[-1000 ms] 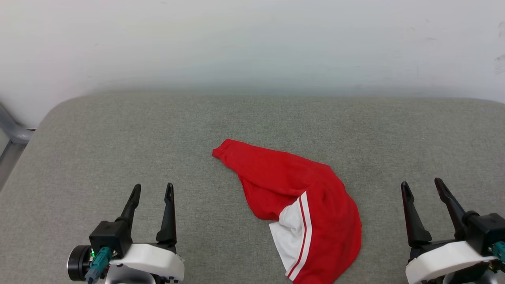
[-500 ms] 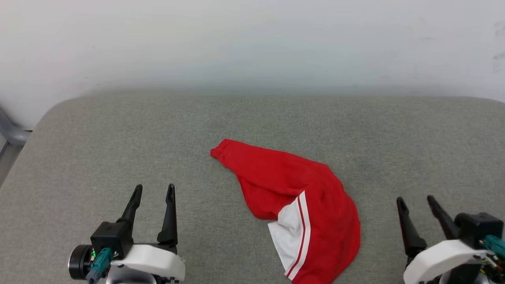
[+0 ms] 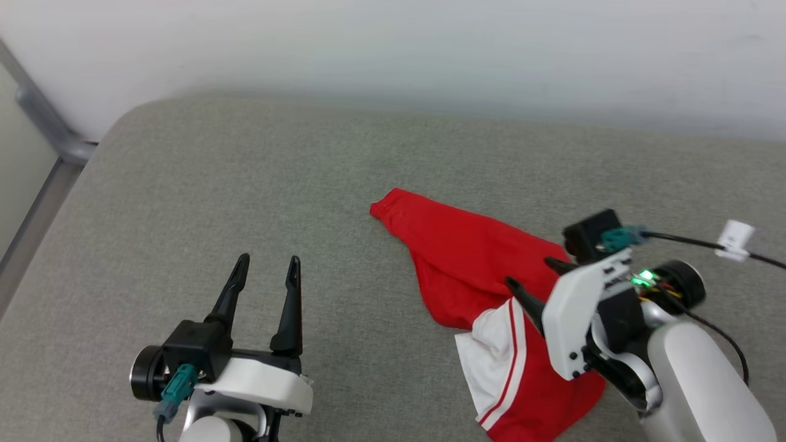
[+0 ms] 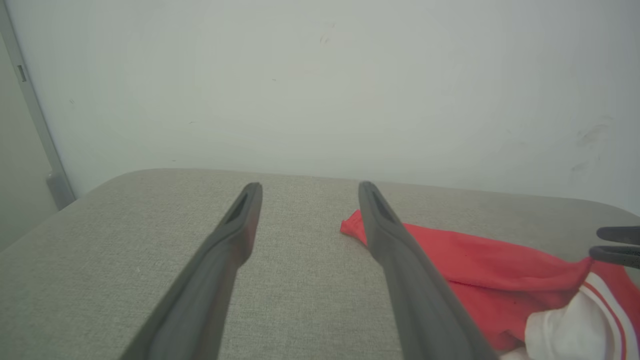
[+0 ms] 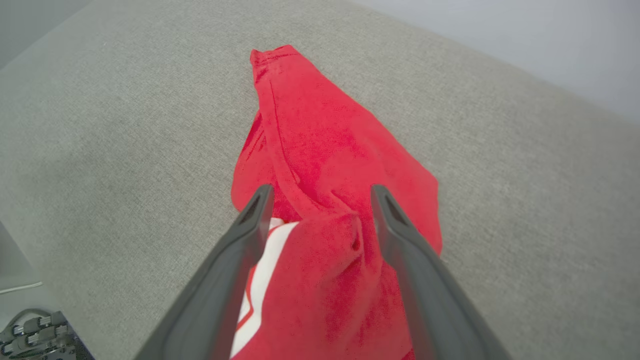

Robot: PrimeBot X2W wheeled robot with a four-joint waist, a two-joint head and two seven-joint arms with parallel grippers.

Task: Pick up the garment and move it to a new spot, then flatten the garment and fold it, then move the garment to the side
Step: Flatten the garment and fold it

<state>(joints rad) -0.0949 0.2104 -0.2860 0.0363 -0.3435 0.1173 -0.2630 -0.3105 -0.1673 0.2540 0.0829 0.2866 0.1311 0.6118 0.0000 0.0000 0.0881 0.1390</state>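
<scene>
Clerk: Item one, the padded surface (image 3: pixel 245 184)?

Checker: Grey woven cover, rounded far-left corner. A pale wall (image 3: pixel 393 49) stands behind its far edge.

Clerk: Item two, the garment (image 3: pixel 466 258)?

Checker: One, red and crumpled. It lies on the padded surface, right of its middle. A narrow red end points to the surface's far left. The bulk runs toward the surface's near edge and passes out of the head view. A white sleeve (image 3: pixel 485 356) with red stripes lies bunched on the near side. No lettering can be seen.

Clerk: Item three, the left gripper (image 3: pixel 269 258)?

Checker: Over the near-left part of the padded surface, fingers spread, nothing between them, away from the cloth.

Clerk: Item four, the right gripper (image 3: pixel 528 271)?

Checker: Over the near-right part of the padded surface, directly above the garment. The fingers are spread and released. In the right wrist view they straddle a raised red fold (image 5: pixel 345 225). Contact with the cloth cannot be told. A black cable (image 3: pixel 675 238) trails from its wrist.
</scene>
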